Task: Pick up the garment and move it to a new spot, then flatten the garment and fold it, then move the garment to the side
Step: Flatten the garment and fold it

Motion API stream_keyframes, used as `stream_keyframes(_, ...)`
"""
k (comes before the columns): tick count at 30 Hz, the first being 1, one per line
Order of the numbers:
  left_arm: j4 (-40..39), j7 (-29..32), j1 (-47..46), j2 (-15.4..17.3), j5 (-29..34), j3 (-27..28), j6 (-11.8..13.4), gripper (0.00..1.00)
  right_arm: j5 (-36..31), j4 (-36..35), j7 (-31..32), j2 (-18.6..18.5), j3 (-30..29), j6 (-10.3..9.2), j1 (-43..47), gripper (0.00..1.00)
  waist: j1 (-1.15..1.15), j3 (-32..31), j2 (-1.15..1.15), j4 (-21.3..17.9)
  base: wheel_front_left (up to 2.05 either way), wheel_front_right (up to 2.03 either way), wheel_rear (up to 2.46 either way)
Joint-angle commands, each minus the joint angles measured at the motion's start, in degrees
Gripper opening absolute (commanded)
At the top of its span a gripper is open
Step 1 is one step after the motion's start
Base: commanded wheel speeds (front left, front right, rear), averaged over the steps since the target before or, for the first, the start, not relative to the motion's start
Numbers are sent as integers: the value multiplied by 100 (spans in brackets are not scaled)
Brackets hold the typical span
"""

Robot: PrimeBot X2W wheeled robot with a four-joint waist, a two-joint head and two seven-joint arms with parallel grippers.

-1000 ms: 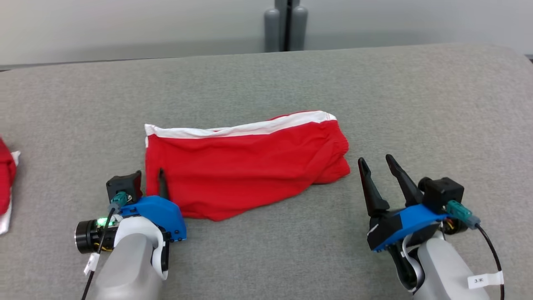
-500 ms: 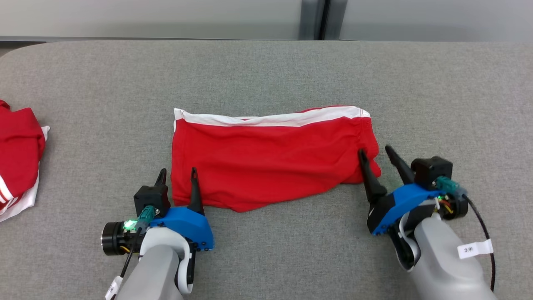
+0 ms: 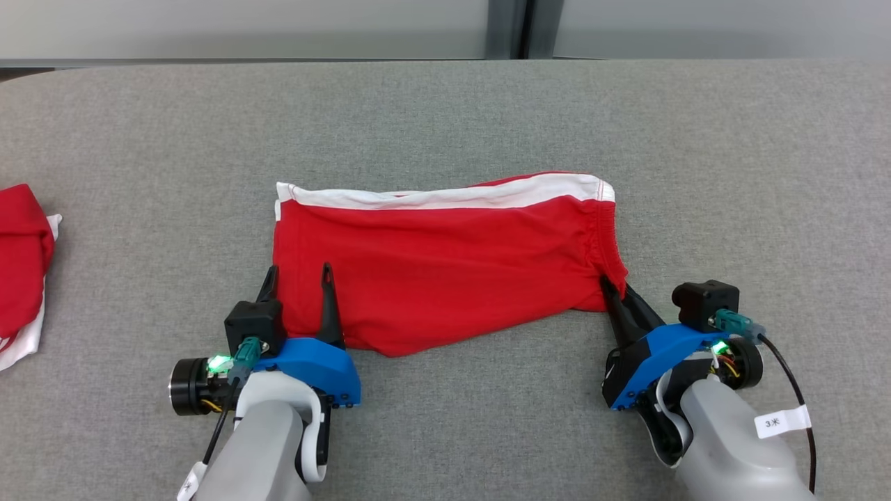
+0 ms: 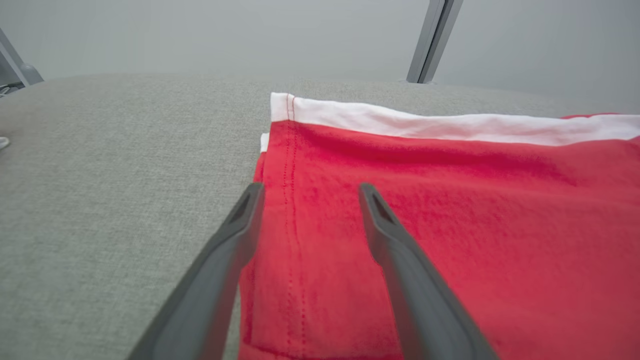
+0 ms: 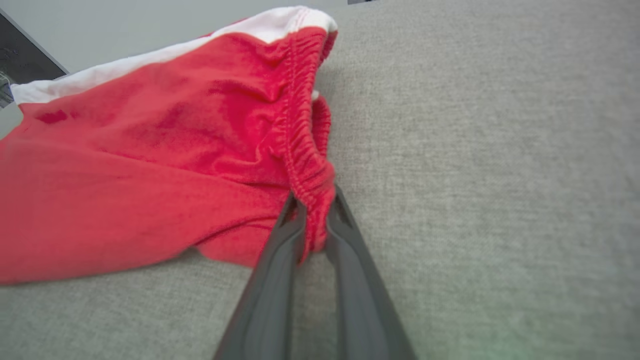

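The red shorts (image 3: 445, 264), edged with a white band (image 3: 445, 198) along the far side, are spread flat near the middle of the grey cloth-covered desk (image 3: 445, 111). The elastic waistband (image 5: 300, 125) is seen at the right end and the stitched leg hem (image 4: 290, 165) at the left end. The right claw (image 3: 618, 291) is closed on the near corner of the waistband, where gathered red fabric is pinched between its two dark fingers. The left claw (image 3: 298, 270) is held open at the near left corner of the shorts. One finger (image 4: 232, 240) is placed just outside the hem over bare desk, the other over the red cloth, and nothing is gripped. Another red and white garment (image 3: 24, 257) is seen at the desk's left edge, well apart.
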Motion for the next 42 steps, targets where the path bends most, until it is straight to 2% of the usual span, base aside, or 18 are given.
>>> stream_keyframes(1, -40, -24, 3, -5, 54, 36, 27, 100, 98, -7, 74, -3, -11, -1, 134, 0, 0, -9, 0, -24, 0, 0, 0)
stream_keyframes(15, -209, -24, 266, -5, 78, 213, 3, 100, 214, -981, 48, -358, -745, -1, 416, 0, 0, -173, 0, -285, 0, 0, 0)
stream_keyframes(22, -290, -24, 384, -3, -47, 170, 9, 100, 24, -1566, 48, -375, -509, 0, 443, 0, 0, -266, 0, -244, 0, 0, 0)
stream_keyframes(30, -394, -23, 513, -5, -300, -126, 79, 100, 41, -2058, 49, -301, 395, 0, 277, 0, 0, -315, 0, 333, 0, 0, 0)
stream_keyframes(37, -521, -20, 649, -6, -533, -448, 184, 100, 11, -1863, 49, -248, 966, 0, 136, 0, 0, -272, 0, 1061, 0, 0, 0)
stream_keyframes(42, -601, -20, 678, -7, -629, -621, 238, 100, -36, -1678, 49, -213, 1171, 0, 111, 0, 0, -217, 0, 1379, 0, 0, 0)
